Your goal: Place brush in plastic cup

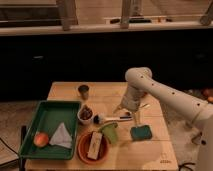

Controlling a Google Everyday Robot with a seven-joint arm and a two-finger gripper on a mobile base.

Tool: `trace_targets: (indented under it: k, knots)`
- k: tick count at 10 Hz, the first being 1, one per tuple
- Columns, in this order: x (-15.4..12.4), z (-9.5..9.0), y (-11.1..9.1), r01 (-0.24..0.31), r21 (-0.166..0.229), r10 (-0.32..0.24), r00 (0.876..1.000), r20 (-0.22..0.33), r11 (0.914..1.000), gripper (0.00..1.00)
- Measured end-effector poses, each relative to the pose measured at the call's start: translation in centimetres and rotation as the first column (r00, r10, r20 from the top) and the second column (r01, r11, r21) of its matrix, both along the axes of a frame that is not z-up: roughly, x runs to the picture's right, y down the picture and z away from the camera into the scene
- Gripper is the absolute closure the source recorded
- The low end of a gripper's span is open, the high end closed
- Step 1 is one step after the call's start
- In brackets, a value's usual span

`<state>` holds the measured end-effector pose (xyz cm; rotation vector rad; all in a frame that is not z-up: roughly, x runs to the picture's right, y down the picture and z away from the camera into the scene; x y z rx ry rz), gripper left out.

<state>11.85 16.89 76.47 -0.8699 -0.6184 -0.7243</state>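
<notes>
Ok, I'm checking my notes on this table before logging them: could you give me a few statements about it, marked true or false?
1. The brush lies flat on the table, not in a cup. True.
2. The sponge sits in the tray. False: it is on the table, right of the brush.
3. The claw is at the brush's handle end. True.
4. The tray holds only a brush. False: it holds a fruit and a white paper.
5. A dark cup stands upright near the table's far edge. True.

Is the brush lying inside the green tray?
No, the brush lies on the table outside the tray, end effector over its handle end.
</notes>
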Motion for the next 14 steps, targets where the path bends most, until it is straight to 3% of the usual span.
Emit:
trace_targets:
  k: [14]
  knots:
    - [0.0,0.05,0.09,-0.001,-0.002,0.001,1.0,0.0,1.0,0.2]
